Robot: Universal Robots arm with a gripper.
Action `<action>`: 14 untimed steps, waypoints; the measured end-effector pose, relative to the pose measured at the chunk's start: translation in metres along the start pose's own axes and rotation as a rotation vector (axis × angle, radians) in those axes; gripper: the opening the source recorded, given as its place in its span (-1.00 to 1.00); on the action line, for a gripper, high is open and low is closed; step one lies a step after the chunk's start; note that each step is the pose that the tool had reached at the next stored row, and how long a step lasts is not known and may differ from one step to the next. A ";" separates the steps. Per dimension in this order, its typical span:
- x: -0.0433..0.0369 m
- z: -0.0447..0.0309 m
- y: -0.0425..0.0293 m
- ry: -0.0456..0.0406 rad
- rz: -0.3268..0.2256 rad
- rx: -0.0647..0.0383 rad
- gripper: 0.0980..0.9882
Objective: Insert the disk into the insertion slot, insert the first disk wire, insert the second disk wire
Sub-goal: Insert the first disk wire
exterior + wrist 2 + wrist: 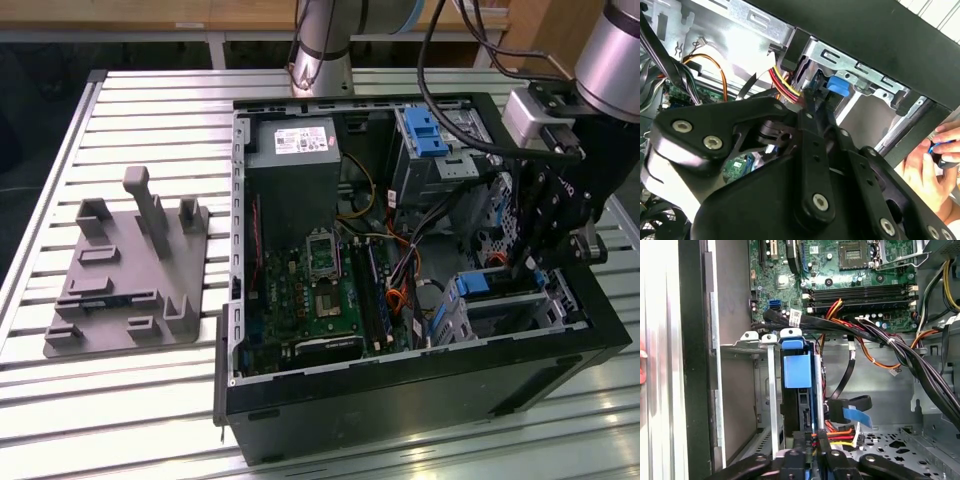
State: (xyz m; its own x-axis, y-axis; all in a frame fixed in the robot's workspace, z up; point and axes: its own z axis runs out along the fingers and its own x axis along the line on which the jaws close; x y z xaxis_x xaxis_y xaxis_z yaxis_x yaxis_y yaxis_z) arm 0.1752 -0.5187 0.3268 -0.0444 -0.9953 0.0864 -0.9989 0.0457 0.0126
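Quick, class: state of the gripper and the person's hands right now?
Gripper: jaws closed on the disk wire.
Person's hands: hold a small dark object.

One disk (797,371), one gripper (812,447), two hands (930,167).

On the counter (150,100) we find the computer case (400,410), with a fixture plate (120,290) beside it on the exterior view's left, apart from it. Inside the case, the power supply (292,170) sits toward the far side and the motherboard (315,300) in front of it. The insertion slot (515,315) occupies the near corner on the exterior view's right (a second bay (430,140) stands behind it), and the disk (797,371) sits in the slot. The claw (812,440) hangs at the disk's end, among the wires (840,432). Two hands rest outside the case wall.
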 end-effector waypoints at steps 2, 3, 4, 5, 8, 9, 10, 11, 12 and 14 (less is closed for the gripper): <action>0.0006 -0.0062 0.0001 0.0011 0.000 0.000 -0.54; 0.0006 -0.0105 0.0002 0.0007 0.000 0.000 -0.54; 0.0006 -0.0151 0.0003 0.0009 0.000 0.000 -0.41; 0.0004 -0.0197 0.0004 0.0011 0.000 0.000 -0.41; -0.0002 -0.0333 0.0006 0.0009 0.000 0.001 -0.02; -0.0002 -0.0378 0.0007 0.0010 0.000 0.001 -0.02; 0.0001 -0.0423 0.0008 0.0010 0.000 0.001 0.11; 0.0004 -0.0460 0.0008 0.0012 0.000 0.001 0.24; 0.0005 -0.0469 0.0008 0.0010 0.000 0.001 0.24; 0.0005 -0.0469 0.0008 0.0007 0.000 0.001 0.38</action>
State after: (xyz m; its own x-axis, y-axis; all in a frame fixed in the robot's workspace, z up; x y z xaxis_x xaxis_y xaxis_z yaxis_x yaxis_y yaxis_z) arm 0.1751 -0.5152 0.3736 -0.0445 -0.9952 0.0871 -0.9989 0.0457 0.0119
